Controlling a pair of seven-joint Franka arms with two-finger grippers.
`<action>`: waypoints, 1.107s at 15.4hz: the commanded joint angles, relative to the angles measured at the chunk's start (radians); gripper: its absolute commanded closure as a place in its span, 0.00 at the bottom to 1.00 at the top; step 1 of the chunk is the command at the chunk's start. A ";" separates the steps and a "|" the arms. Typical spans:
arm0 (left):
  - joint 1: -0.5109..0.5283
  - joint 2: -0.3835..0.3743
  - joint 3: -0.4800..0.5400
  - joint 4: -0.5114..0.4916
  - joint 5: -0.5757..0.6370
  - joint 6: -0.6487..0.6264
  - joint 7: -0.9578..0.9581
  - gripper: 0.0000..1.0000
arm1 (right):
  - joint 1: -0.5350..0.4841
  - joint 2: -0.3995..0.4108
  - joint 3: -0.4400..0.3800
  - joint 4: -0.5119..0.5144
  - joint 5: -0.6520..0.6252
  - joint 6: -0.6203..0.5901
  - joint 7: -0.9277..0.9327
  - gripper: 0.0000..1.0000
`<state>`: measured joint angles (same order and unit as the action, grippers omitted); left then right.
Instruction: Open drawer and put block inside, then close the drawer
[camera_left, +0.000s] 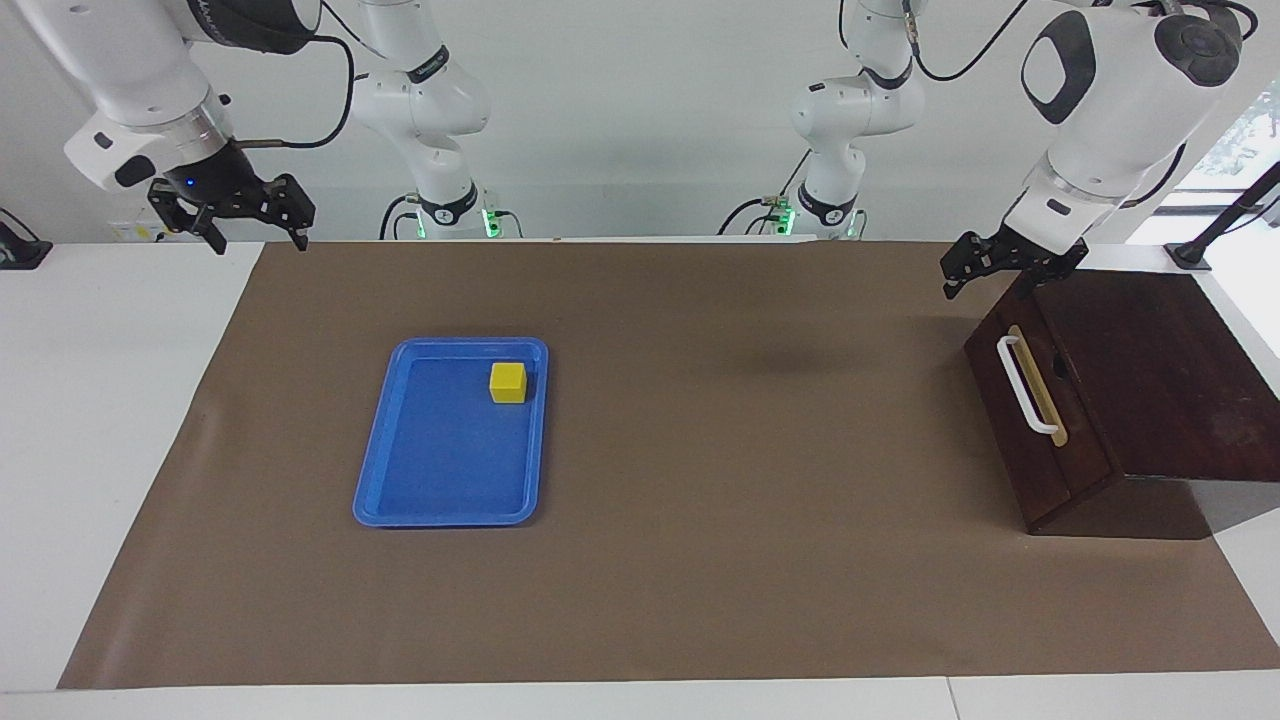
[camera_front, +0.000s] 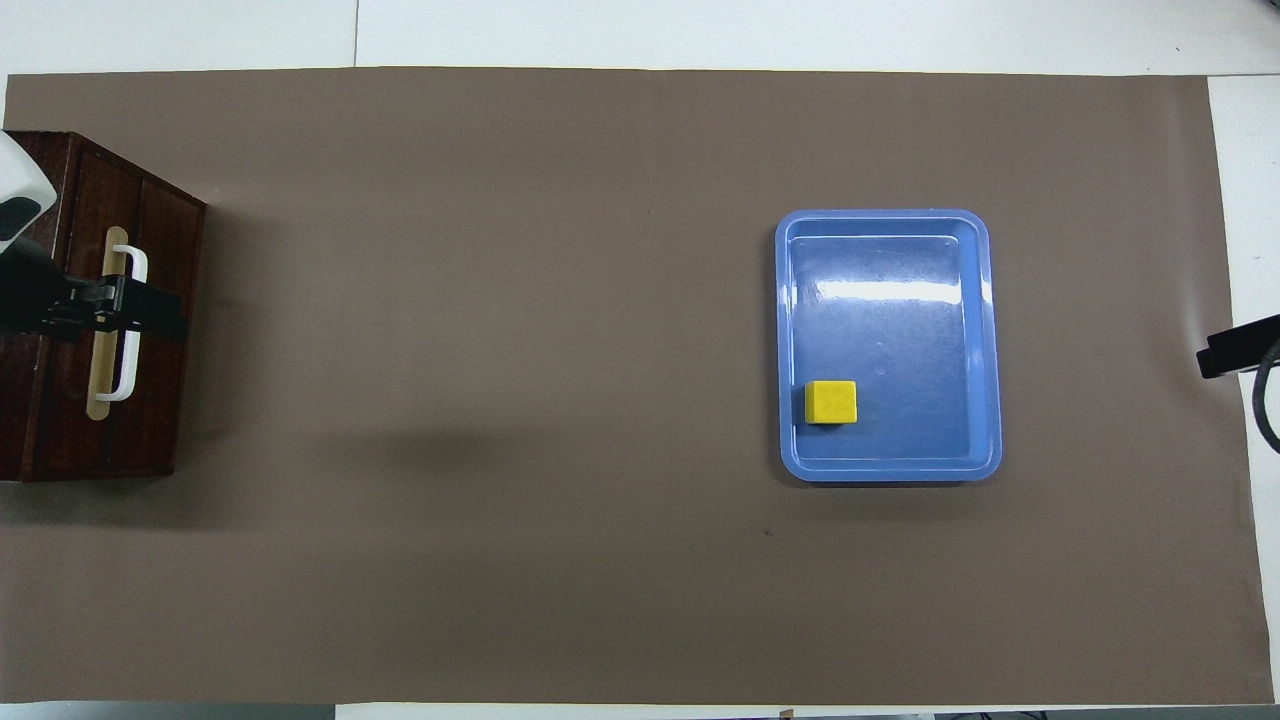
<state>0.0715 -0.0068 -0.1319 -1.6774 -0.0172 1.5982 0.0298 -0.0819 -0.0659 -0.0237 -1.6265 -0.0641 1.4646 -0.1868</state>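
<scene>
Drawer (camera_left: 1040, 420): shut, nothing done yet.
Block (camera_left: 508, 382): waiting in tray (camera_left: 440, 500).
Left gripper (camera_left: 985, 268): open, over drawer.
Right gripper (camera_left: 255, 228): open, waiting.

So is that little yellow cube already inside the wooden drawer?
No, the yellow cube sits in the blue tray, and the drawer is shut.

White wall (camera_left: 640, 120) — brown table mat (camera_left: 700, 560)
</scene>
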 joint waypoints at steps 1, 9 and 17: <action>0.002 -0.005 0.003 0.008 -0.013 -0.012 -0.007 0.00 | -0.007 -0.012 0.007 -0.012 0.013 0.016 0.013 0.00; 0.002 -0.005 0.003 0.008 -0.013 -0.012 -0.008 0.00 | -0.007 -0.014 0.008 -0.012 0.015 0.017 -0.042 0.00; 0.002 -0.005 0.003 0.008 -0.013 -0.012 -0.008 0.00 | -0.007 -0.020 0.007 -0.032 0.087 0.060 0.307 0.00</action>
<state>0.0715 -0.0068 -0.1319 -1.6774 -0.0172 1.5982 0.0296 -0.0815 -0.0660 -0.0222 -1.6275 -0.0093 1.4848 -0.0128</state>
